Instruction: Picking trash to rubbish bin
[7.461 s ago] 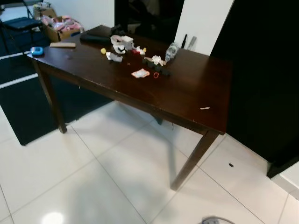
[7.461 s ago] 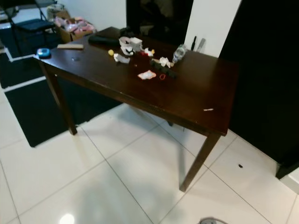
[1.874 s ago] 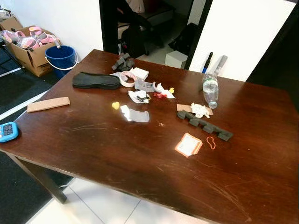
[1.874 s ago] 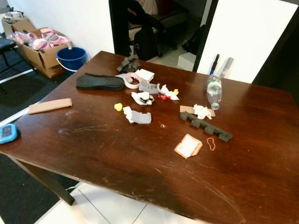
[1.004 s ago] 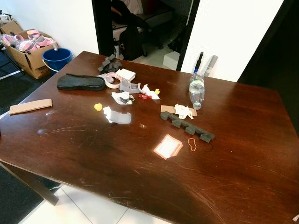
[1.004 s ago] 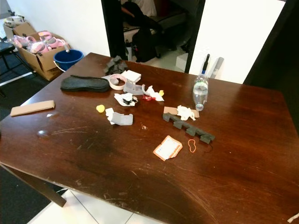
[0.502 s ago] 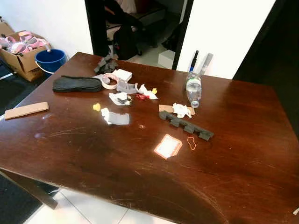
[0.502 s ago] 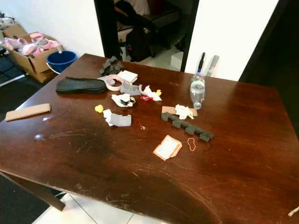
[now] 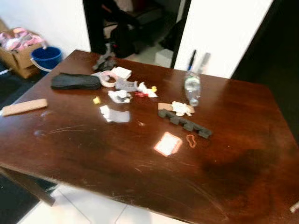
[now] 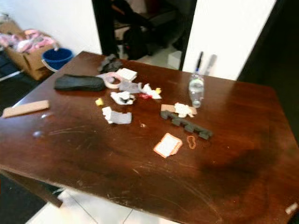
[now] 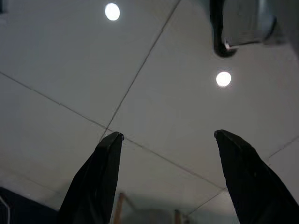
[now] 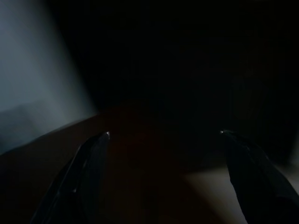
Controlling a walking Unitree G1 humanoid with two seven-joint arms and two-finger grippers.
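The robot stands at the near edge of a dark wooden surface strewn with litter, so the step in hand looks like the approach, with nothing picked yet. Trash lies mostly mid-surface: an orange-edged paper tag beside a red rubber band, a notched dark foam strip just beyond them, a crumpled white tissue, a clear plastic bottle lying toward the far edge, and a folded grey scrap to the left. Farther left are a black shoe sole and a tan block. A blue bucket on the floor past the far left corner is the likeliest bin. The left gripper hangs over white floor tiles with its 2 fingers spread wide and nothing between them; the right gripper is likewise wide open and empty, in shadow. The next move probably calls for raising 1 arm over the surface and lowering onto the nearest piece, likely the paper tag.
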